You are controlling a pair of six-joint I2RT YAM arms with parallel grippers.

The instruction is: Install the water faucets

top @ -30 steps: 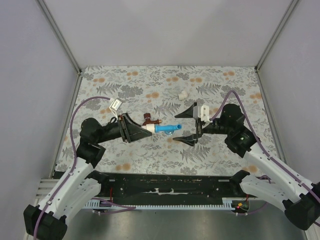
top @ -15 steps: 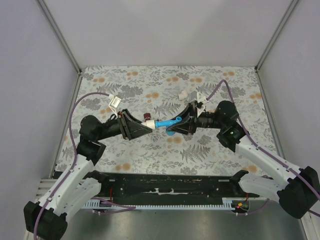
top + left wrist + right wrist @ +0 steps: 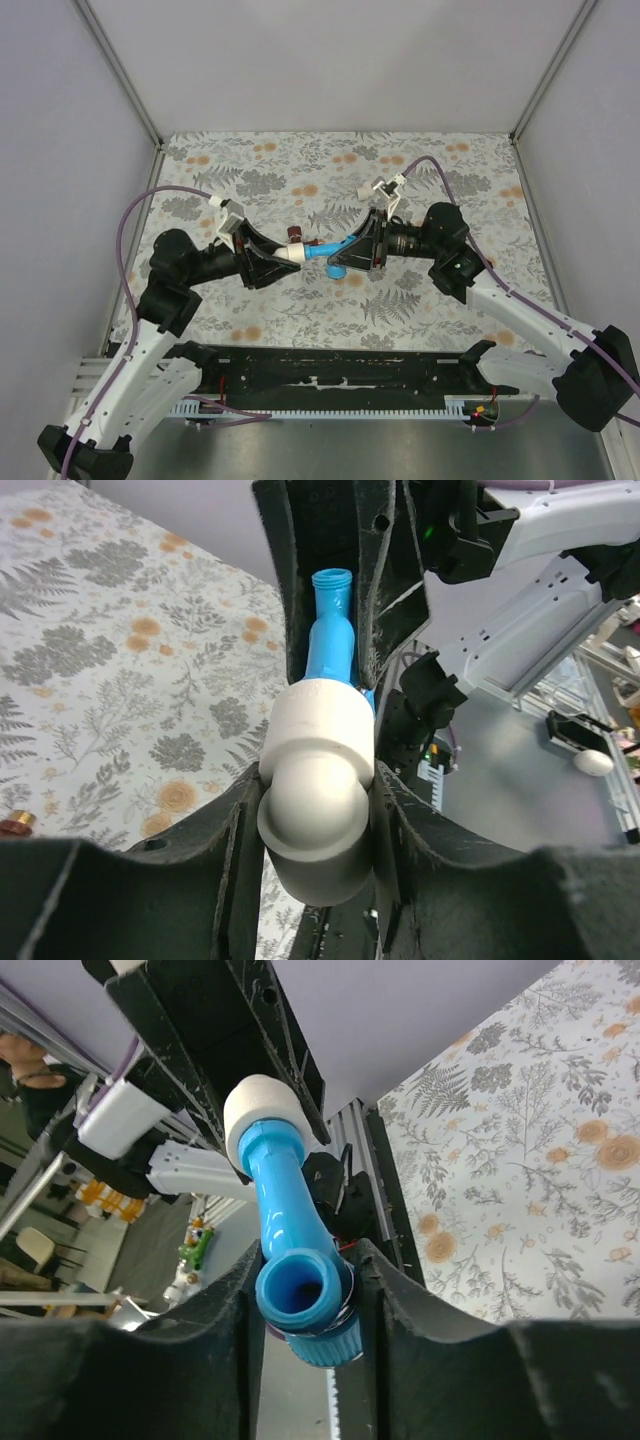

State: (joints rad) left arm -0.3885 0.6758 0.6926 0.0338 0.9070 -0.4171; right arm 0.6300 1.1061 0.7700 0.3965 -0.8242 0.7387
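With left gripper [image 3: 287, 256] clamped on white fitting [image 3: 294, 255] and right gripper [image 3: 348, 256] clamped on blue faucet [image 3: 328, 249], hold axes in line, push straight, twist gently, avoid cocking.

Red-brown faucet [image 3: 294, 235] partly hidden behind left claw [image 3: 288, 256]

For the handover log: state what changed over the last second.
The right tool, open a second ago, swung left and shut on the free end of the blue faucet. The left tool still clamps the white fitting on its other end. The red-brown faucet stayed on the table.
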